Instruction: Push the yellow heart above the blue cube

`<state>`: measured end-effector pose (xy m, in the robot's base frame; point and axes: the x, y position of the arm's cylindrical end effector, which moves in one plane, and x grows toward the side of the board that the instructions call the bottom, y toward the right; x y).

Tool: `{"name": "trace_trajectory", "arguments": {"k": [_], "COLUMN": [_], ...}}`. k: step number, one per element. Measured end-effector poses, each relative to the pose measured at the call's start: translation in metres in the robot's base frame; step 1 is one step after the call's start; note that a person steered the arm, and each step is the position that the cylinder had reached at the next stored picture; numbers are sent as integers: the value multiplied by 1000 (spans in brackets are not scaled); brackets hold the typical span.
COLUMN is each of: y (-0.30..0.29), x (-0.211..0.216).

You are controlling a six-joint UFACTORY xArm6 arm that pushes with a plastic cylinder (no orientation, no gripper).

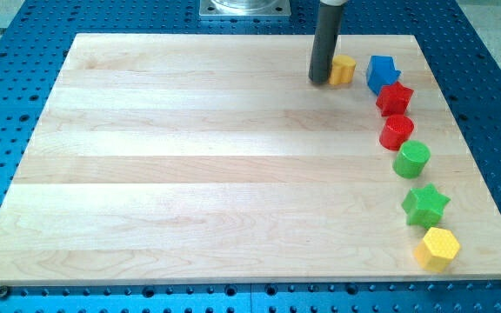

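Observation:
The yellow heart [344,69] lies near the view's top right of the wooden board [190,174]. My tip [320,82] stands right against its left side, touching or nearly touching. The blue block [381,72], roughly a cube, lies just to the right of the heart, a small gap between them. The rod's shaft partly hides the heart's left edge.
A curved line of blocks runs down the right side: red star [395,97], red cylinder [397,132], green cylinder [412,159], green star [425,205], yellow hexagon [438,249]. The board's right edge is close to them. A metal base [244,8] sits at the top.

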<state>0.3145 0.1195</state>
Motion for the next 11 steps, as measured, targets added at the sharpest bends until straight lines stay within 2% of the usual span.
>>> {"name": "trace_trajectory", "arguments": {"k": [1,2,3,4,5,7,8,11], "y": [26,25,-33,28,61,16,64,66], "x": [3,-31,-26,-39,-48,-64,-90,-87]}}
